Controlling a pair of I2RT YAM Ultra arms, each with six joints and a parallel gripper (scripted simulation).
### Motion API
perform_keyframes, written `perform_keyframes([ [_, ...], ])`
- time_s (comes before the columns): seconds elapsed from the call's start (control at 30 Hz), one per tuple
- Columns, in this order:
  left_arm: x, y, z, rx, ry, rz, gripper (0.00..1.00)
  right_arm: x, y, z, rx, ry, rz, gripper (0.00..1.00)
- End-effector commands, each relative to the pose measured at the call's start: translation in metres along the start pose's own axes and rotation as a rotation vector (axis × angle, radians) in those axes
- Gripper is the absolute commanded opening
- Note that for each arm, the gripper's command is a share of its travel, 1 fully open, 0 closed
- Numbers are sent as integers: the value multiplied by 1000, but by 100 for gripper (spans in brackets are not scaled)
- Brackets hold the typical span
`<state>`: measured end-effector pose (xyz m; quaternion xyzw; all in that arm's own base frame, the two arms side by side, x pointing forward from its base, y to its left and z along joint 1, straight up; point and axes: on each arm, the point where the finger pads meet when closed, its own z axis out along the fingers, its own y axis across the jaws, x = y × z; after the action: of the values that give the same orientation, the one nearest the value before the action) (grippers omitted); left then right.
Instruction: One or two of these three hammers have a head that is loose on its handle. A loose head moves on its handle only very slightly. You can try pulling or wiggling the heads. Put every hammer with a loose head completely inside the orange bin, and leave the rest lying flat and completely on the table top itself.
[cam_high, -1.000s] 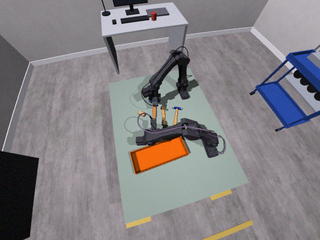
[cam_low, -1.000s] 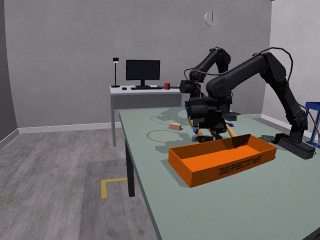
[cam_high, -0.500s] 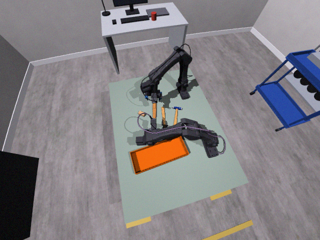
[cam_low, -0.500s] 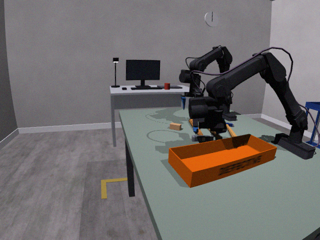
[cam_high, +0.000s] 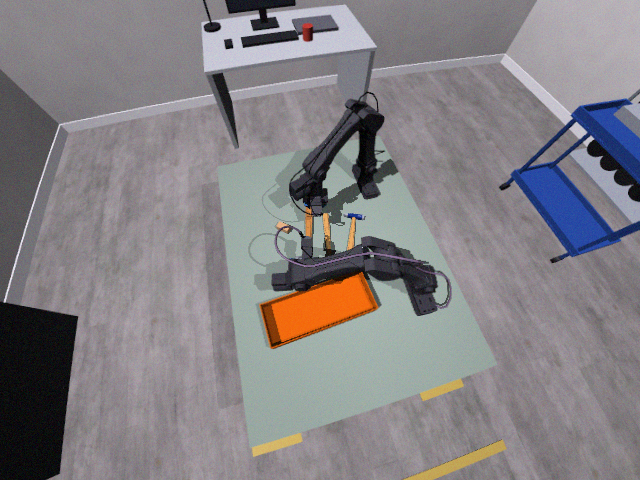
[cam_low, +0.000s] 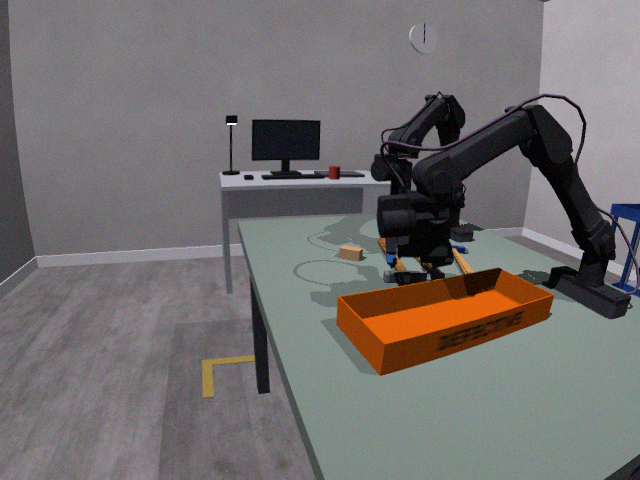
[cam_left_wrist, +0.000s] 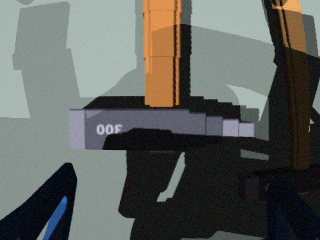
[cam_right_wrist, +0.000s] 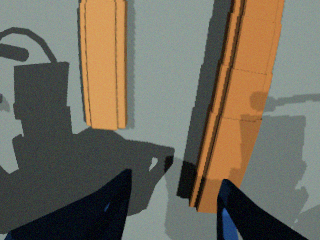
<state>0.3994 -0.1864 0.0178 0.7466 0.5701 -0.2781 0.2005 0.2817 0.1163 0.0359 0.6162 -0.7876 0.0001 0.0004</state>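
Note:
Three hammers with orange handles lie side by side on the table: the left hammer (cam_high: 308, 225), the middle hammer (cam_high: 326, 230) and the right hammer (cam_high: 351, 235), whose blue head (cam_high: 355, 217) points away from the orange bin (cam_high: 266, 322) (cam_low: 439, 341). My left gripper (cam_high: 306, 246) (cam_left_wrist: 174, 179) is open just short of a grey hammer head (cam_left_wrist: 150, 129) (cam_low: 405, 273) marked 300. Its handle (cam_left_wrist: 161, 50) runs away from me. My right gripper (cam_high: 314, 209) (cam_right_wrist: 176, 184) is part open. The end of one handle (cam_right_wrist: 240, 100) lies between its fingers, near one finger. Another handle (cam_right_wrist: 102, 65) lies beside it.
A small tan block (cam_high: 281, 226) (cam_low: 351, 252) lies on the table left of the hammers. The bin lies right in front of the left arm and is empty. A second handle (cam_left_wrist: 295, 75) runs along the right of the left wrist view.

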Motion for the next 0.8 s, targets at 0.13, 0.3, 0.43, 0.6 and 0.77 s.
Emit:
perform_keyframes([
  [0.13, -7, 1, -2, -7, -26, 11, 100, -28, 31, 11, 33, -32, -13, 48],
  [0.3, -7, 1, -2, -7, -26, 11, 100, -28, 48, 16, 9, -10, -54, 48],
  [0.43, -7, 1, -2, -7, -26, 11, 100, -30, 44, 13, 17, -17, -48, 48],
  [0.6, -7, 1, -2, -7, -26, 11, 100, -30, 44, 13, 17, -17, -48, 48],
  [0.77, -7, 1, -2, -7, -26, 11, 100, -33, 37, 24, 16, -17, -41, 48],
])
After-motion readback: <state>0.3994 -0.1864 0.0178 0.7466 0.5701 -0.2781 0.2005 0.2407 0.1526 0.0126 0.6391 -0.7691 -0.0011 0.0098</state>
